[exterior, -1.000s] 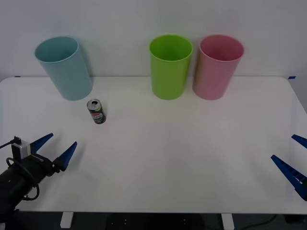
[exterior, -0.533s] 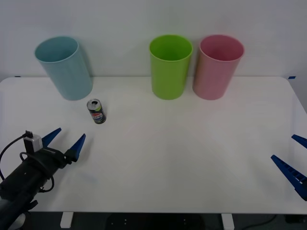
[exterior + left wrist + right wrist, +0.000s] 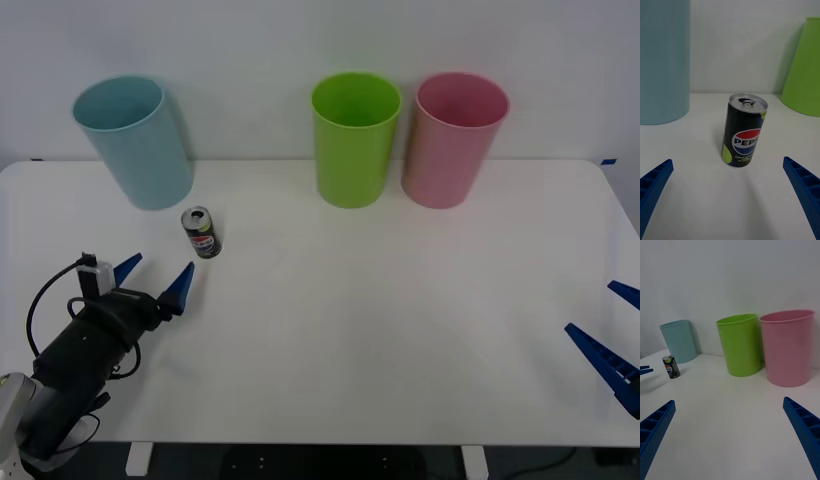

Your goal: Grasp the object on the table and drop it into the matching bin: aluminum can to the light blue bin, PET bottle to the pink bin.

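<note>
A small dark aluminum can [image 3: 201,233] with a silver top stands upright on the white table [image 3: 380,300], just in front of the light blue bin [image 3: 136,142]. My left gripper [image 3: 155,275] is open, a short way in front of the can and pointing at it. Seen from the left wrist, the can [image 3: 745,130] stands centred beyond the two blue fingers, apart from them, with the light blue bin [image 3: 663,60] to its left. The pink bin [image 3: 455,138] stands at the back right. My right gripper [image 3: 612,335] waits open at the table's right edge.
A lime green bin [image 3: 354,137] stands beside the pink bin at the back. From the right wrist, the can [image 3: 671,366], the green bin [image 3: 740,344] and the pink bin [image 3: 787,347] appear across the wide white tabletop.
My left gripper has moved forward and to the right, closing on the can. The can, the bins and the right arm have not moved.
</note>
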Available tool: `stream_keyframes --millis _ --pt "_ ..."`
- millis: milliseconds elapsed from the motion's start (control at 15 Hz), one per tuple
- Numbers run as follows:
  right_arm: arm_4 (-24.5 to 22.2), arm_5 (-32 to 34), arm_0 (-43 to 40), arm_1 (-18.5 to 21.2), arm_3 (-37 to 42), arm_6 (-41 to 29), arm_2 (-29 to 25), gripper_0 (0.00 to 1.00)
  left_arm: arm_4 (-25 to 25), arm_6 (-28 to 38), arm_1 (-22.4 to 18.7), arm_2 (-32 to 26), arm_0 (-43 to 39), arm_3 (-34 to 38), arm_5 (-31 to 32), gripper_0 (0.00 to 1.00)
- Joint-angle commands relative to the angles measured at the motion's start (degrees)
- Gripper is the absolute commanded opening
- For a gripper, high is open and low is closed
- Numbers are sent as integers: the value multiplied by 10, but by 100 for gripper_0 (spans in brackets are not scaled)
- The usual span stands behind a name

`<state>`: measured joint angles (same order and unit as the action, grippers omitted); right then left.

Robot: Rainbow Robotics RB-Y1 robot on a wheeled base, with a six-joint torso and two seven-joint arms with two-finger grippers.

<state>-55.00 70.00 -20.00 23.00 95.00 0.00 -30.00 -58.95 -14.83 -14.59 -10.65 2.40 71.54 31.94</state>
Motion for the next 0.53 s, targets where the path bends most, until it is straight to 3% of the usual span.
stream_keyframes --millis 67,533 --pt "0 0 0 0 0 0 0 100 0 2 0 19 16 -1 -37 100" --pt "0 0 0 0 0 0 0 100 0 3 12 56 59 -28 -104 100"
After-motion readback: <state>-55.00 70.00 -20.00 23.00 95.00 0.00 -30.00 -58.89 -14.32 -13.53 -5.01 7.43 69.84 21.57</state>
